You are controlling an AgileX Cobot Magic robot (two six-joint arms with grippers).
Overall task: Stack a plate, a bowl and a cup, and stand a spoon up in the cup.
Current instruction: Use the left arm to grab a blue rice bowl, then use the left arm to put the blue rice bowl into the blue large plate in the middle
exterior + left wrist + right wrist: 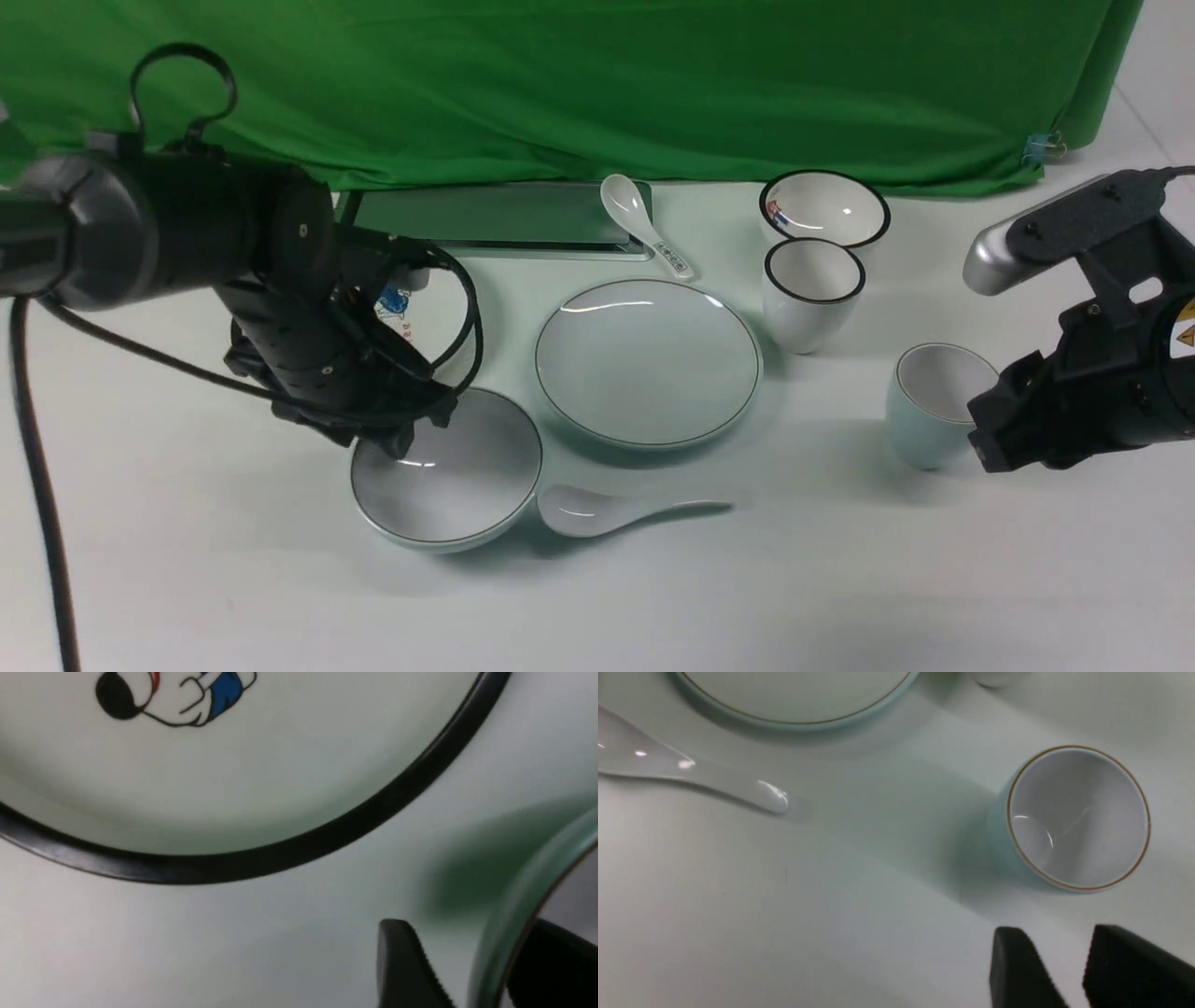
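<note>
Left wrist view is showing the left gripper (467, 952) spread astride the rim of the bowl (457, 485), not pinching yet, so the bowl pick-up looks to be starting. The next move is calling for closing on that rim and lifting onto the plate (648, 362) near its right; the right gripper (1059, 947) is hanging spread and empty, the cup (1078, 826) just ahead

A green cloth (597, 84) hangs across the twelve o'clock side of the white table (280, 597); a clip (1041, 147) pinches its two o'clock corner.

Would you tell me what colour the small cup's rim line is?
Thin brown-gold on the cup, clearest in the right wrist view.
</note>
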